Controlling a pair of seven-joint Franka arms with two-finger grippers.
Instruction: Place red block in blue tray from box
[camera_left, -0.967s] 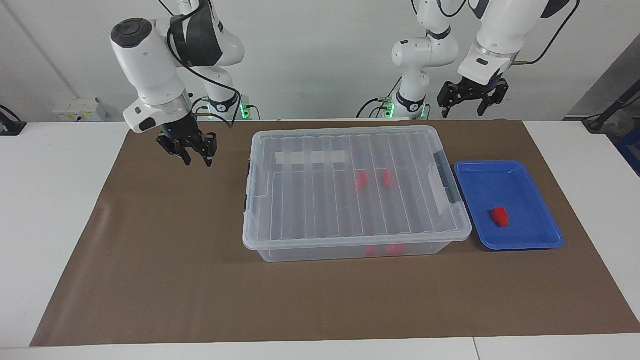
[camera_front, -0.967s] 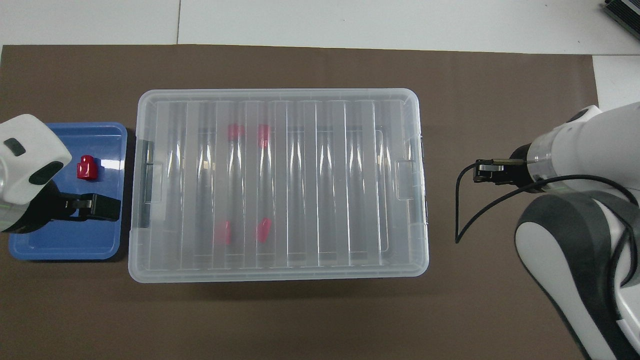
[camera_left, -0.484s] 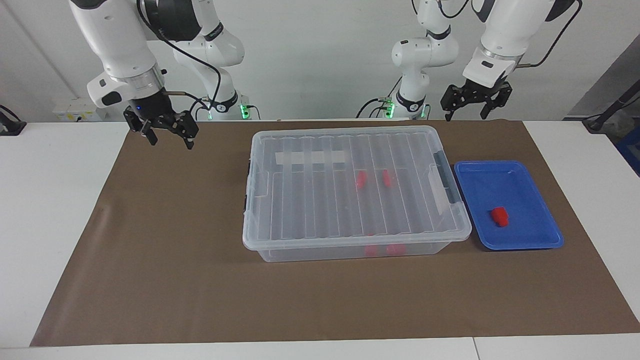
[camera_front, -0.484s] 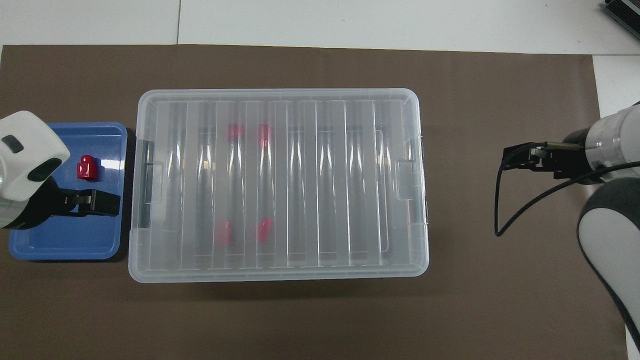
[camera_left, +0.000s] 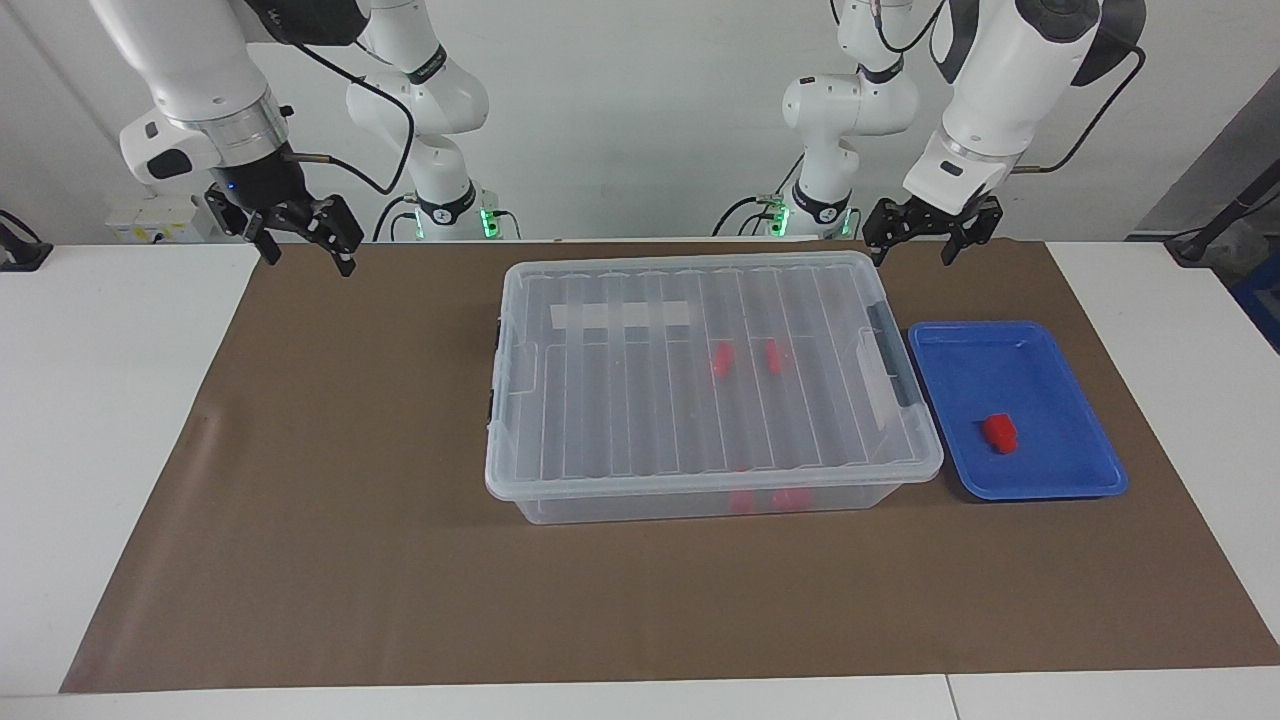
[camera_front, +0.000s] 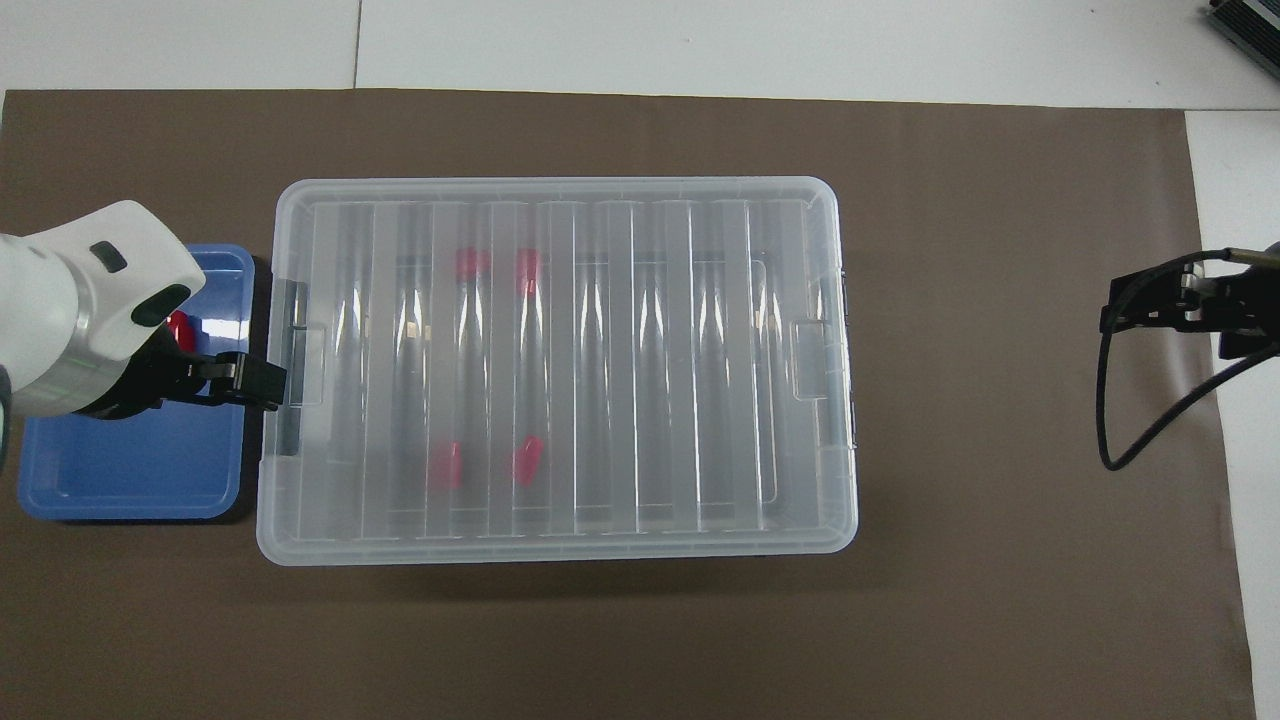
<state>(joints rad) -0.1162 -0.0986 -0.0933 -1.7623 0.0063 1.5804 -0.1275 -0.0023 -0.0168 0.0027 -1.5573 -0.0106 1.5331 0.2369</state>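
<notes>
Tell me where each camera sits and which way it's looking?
Facing view: high across the table, looking at both arms' bases; left gripper and right gripper hang raised above the mat.
Overhead view: above the robots' end, looking steeply down; only wrists and grippers show.
Shared: the lidded box, the blue tray and the red block, half a turn apart.

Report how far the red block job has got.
Done: one red block lies in the blue tray, and the box has its lid on. In hand: nothing; the left pincer and right pincer hang open and empty above the table. Left: apparently nothing, though four more red blocks remain inside the box.
</notes>
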